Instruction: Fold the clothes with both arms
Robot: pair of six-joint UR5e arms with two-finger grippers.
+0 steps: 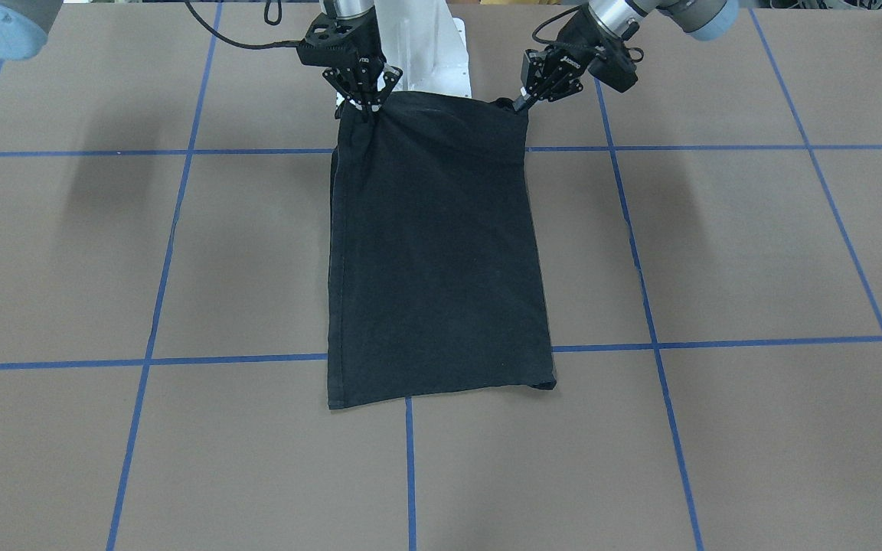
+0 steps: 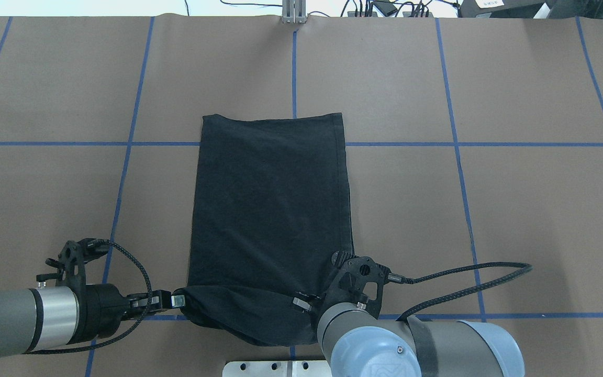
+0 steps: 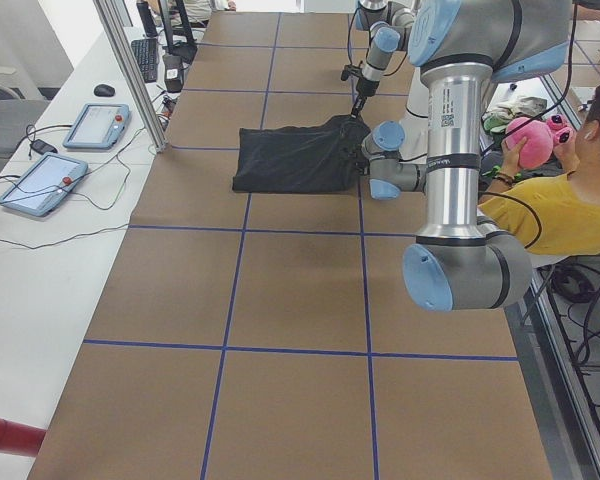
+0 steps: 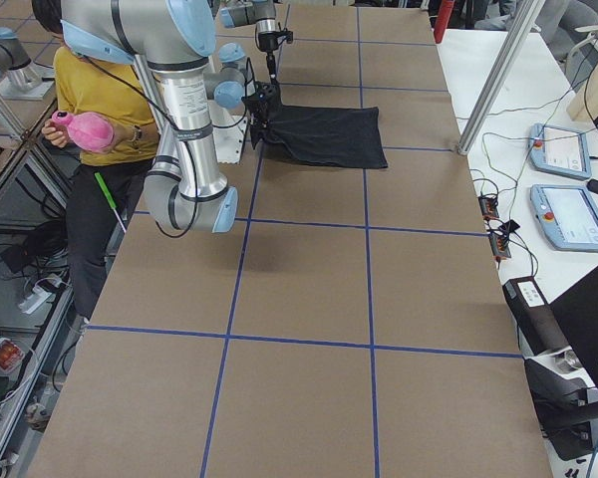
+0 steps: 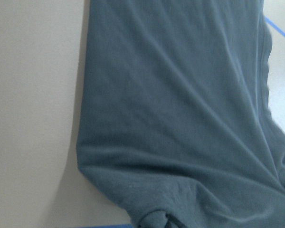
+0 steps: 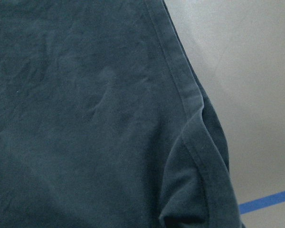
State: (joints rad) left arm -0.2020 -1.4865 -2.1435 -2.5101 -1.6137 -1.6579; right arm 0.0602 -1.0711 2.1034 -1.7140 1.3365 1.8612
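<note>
The shirt (image 1: 433, 252) is already a long strip, the left gripper (image 1: 521, 105) and right gripper (image 1: 364, 112) pinch its corners near the robot, and folding it shorter is left.

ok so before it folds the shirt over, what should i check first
1. Left gripper shut on its near corner of the shirt: ok.
2. Right gripper shut on the other near corner: ok, cloth bunched there.
3. Far hem flat on the table: ok.
4. Both corners lifted evenly: cannot tell.
5. Sleeves tucked inside the long strip: ok, none stick out.
6. Person beside the robot's base is off the table: ok.
</note>
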